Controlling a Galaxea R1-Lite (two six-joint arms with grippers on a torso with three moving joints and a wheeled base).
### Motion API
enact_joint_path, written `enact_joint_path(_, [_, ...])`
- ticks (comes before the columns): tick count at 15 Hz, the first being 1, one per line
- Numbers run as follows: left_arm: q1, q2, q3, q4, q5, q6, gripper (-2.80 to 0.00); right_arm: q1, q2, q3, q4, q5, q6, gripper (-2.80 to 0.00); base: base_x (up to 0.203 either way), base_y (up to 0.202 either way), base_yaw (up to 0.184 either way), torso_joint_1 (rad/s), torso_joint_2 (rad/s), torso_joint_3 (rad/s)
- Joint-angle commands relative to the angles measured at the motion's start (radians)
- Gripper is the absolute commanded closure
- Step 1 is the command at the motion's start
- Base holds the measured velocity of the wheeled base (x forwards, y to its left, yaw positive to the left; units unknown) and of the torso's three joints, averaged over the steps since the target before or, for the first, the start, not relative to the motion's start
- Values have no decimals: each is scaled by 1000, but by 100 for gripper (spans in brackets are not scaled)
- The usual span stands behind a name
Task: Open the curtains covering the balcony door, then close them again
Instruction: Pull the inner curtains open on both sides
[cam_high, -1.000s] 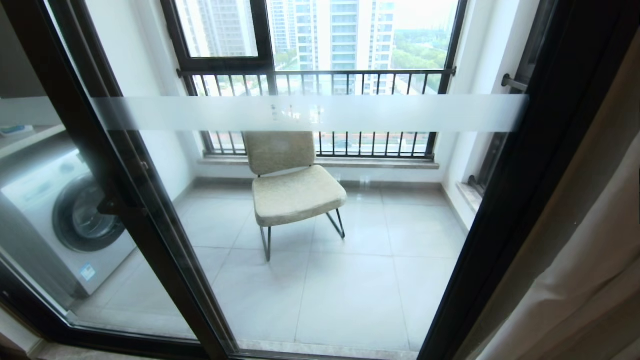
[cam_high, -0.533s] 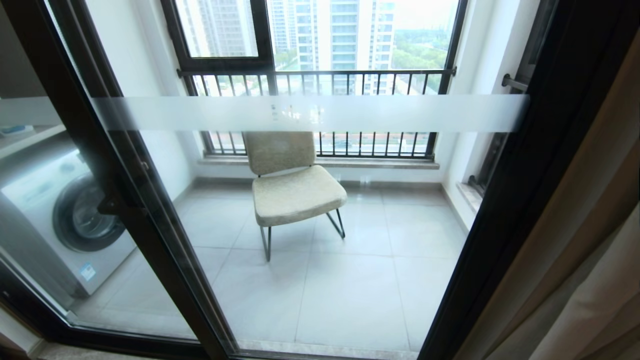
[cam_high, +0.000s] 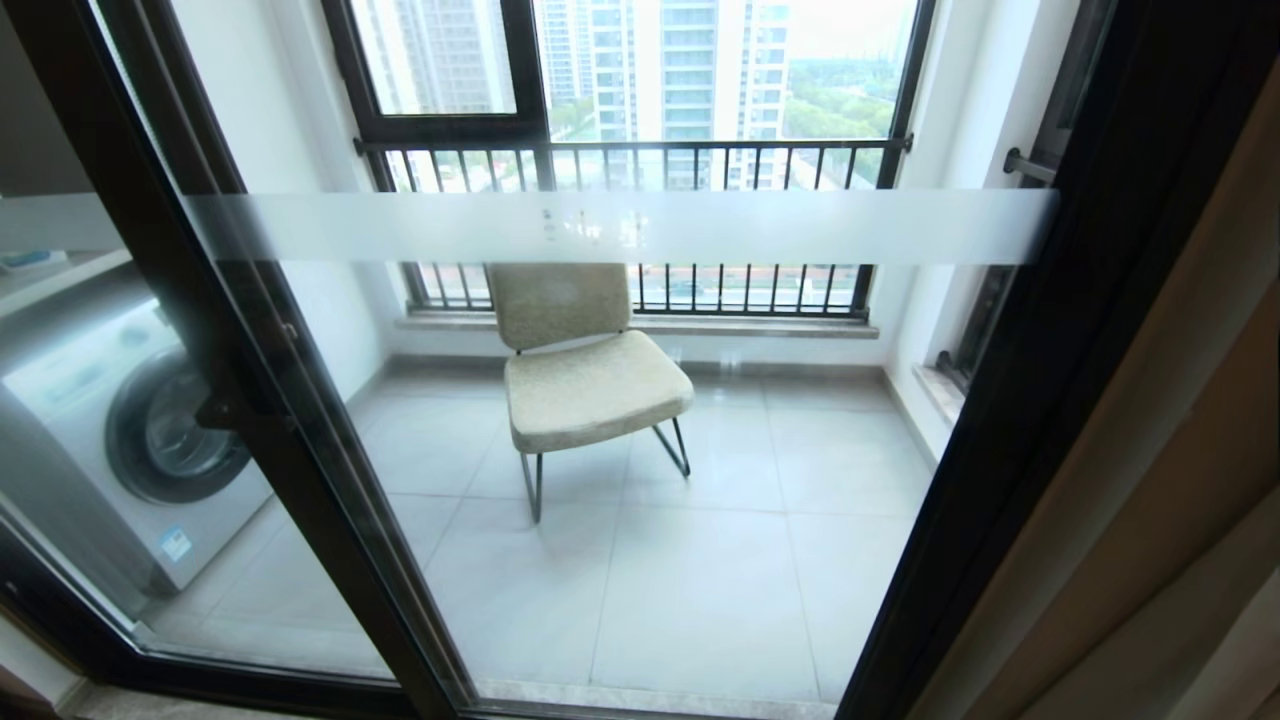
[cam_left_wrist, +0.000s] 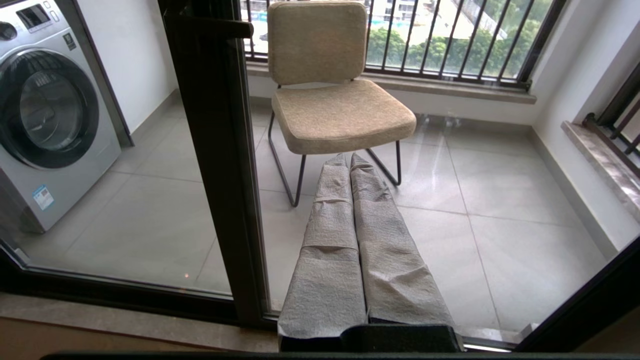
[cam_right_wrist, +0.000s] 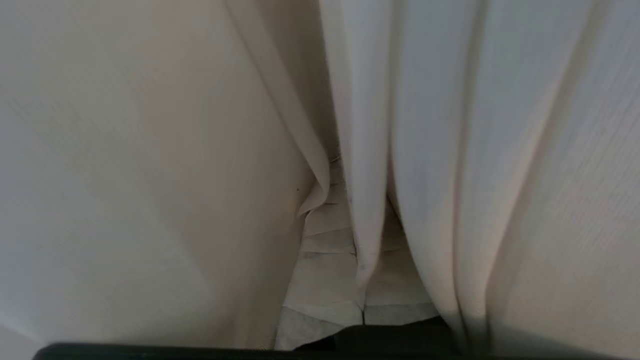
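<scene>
The balcony door (cam_high: 300, 480), black-framed glass with a frosted band, stands uncovered across the head view. The curtains (cam_high: 1180, 450) are bunched at its right edge, beige folds running down to the lower right corner. My right gripper (cam_right_wrist: 345, 175) is out of the head view; its wrist view shows it shut and pushed in among the curtains (cam_right_wrist: 150, 175), beige cloth on one side and white sheer on the other. A sheer fold lies over the padded fingers (cam_right_wrist: 325, 270) and hides the tips. My left gripper (cam_left_wrist: 348, 157) is shut and empty, pointing at the door glass (cam_left_wrist: 500, 210).
Behind the glass a beige chair (cam_high: 590, 380) stands on the tiled balcony floor, and a washing machine (cam_high: 130, 440) sits at the left. A black-framed window with railing bars (cam_high: 640, 150) closes the far side. The door's middle post (cam_left_wrist: 215, 150) rises just beside my left gripper.
In the head view the pale fold of curtain at the lower right has slid out toward the corner, leaving mostly beige cloth there. The door and balcony have not shifted.
</scene>
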Motion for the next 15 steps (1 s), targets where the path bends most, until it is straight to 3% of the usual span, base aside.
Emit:
enact_joint_path(1, [0, -1, 0, -1, 1, -1, 0, -37, 76, -36, -2, -2, 1, 0, 0, 0, 0, 0, 0, 0])
enact_joint_path(10, [1, 0, -1, -1, 1, -1, 0, -89, 118, -21, -59, 31, -7, 0, 0, 0, 0, 0, 0, 0])
enact_joint_path(15, [0, 0, 0, -1, 1, -1, 0, -78, 36, -13, -60, 205, -22, 0, 0, 0, 0, 0, 0, 0])
